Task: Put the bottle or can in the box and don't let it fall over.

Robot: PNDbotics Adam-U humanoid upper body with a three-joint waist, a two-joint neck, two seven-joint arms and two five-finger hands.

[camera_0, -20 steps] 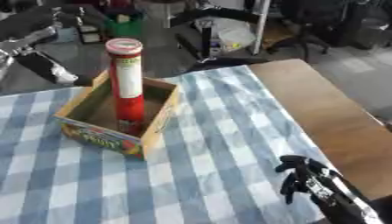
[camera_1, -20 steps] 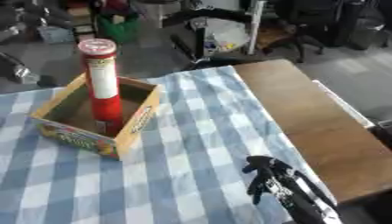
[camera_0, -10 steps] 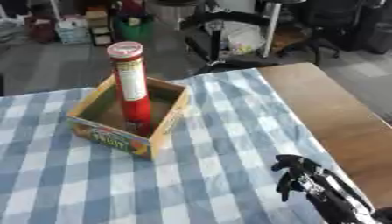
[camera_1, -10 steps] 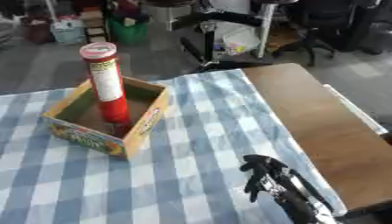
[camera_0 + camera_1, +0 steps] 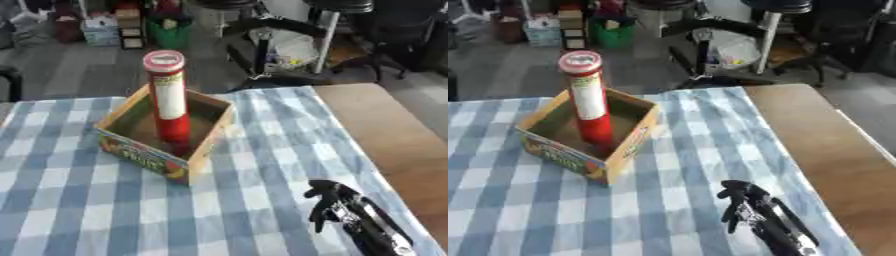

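Already the tall red cylindrical can with a white label band [image 5: 170,102] stands upright inside the open cardboard box with fruit printing on its side [image 5: 144,154], on the blue-and-white checked tablecloth [image 5: 79,210]. The robot's right hand [image 5: 331,204], black with fingers curled downward and grasping nothing, sits near the lower right, well apart from the box. The placing looks done; what counts now, I judge, is keeping that arm away from the box and cloth so nothing jolts the top-heavy can. No left hand shows.
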